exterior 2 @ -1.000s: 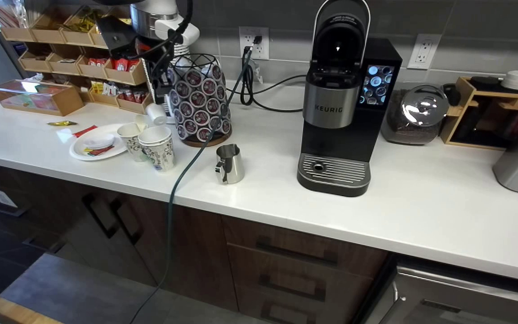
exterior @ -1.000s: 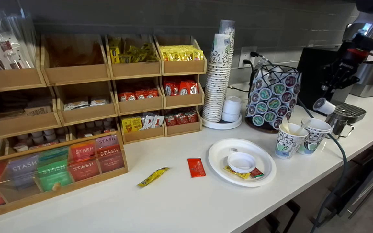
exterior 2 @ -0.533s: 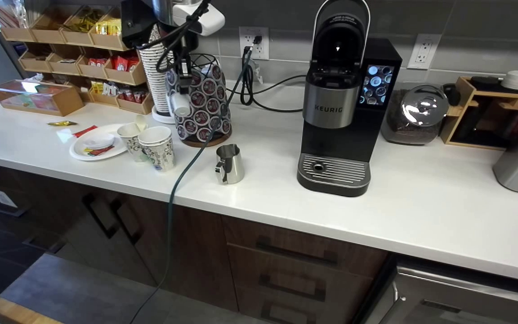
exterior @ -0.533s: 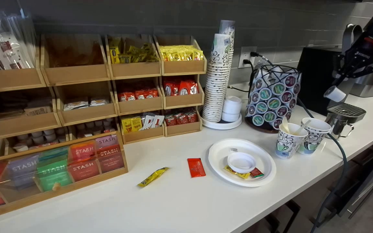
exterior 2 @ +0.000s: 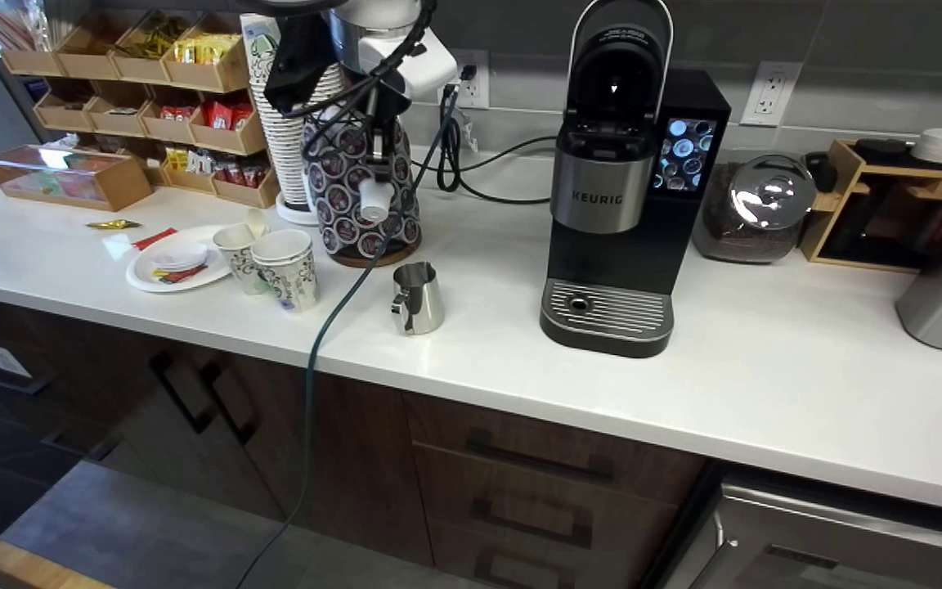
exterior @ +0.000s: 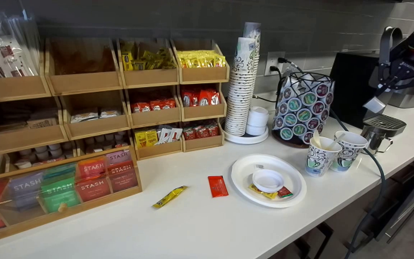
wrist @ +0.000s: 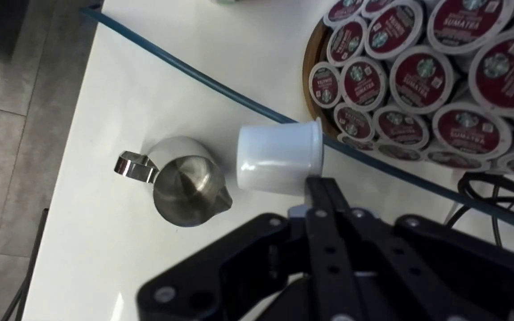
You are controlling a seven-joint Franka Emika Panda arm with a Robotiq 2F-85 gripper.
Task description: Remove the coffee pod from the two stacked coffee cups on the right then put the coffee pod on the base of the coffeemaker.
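My gripper (wrist: 321, 180) is shut on the rim of a white coffee pod (wrist: 279, 156), which hangs tilted in the air. The pod also shows in both exterior views (exterior: 374, 105) (exterior 2: 375, 201), with the gripper (exterior 2: 379, 168) just above it. In an exterior view it appears in front of the pod rack. Two stacked paper cups (exterior 2: 284, 274) stand on the counter to the left of and below the pod. The coffeemaker (exterior 2: 602, 192) stands to the right with its top lid raised. Its base (exterior 2: 634, 327) has a slotted metal grille; nothing stands on it.
A metal pitcher (exterior 2: 419, 303) stands between the cups and the coffeemaker; it also shows in the wrist view (wrist: 188, 189). A wire pod rack (exterior 2: 365, 204) is close behind the pod. A green cable (exterior 2: 352, 298) crosses the counter. Another cup (exterior 2: 238, 254) holds stirrers.
In both exterior views my gripper has carried the pod to the right, away from the cups' side and across the front of the pod rack. The grip stays shut.
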